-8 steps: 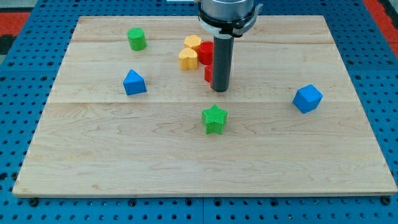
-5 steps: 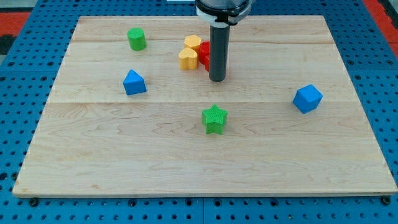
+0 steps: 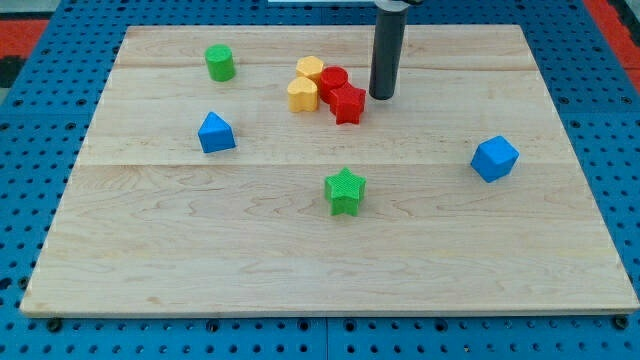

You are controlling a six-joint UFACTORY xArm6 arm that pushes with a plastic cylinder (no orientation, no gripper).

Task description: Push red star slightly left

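In the camera view, my tip point(image 3: 382, 96) rests on the pale wooden desk point(image 3: 300, 260) just to the view's right of the red plastic star block point(image 3: 348, 104), near it but seemingly not touching, though the gap is hard to judge. There is no gripper, only the bare rod holding nothing. The star sits beside a red rounded block point(image 3: 333, 81) and two yellow blocks point(image 3: 304, 88), so the leftward push looks not yet done.

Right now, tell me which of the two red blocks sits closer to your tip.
The red star: it lies just down-left of my tip, a small gap apart. The other red block sits farther toward the view's left, touching the yellow blocks.
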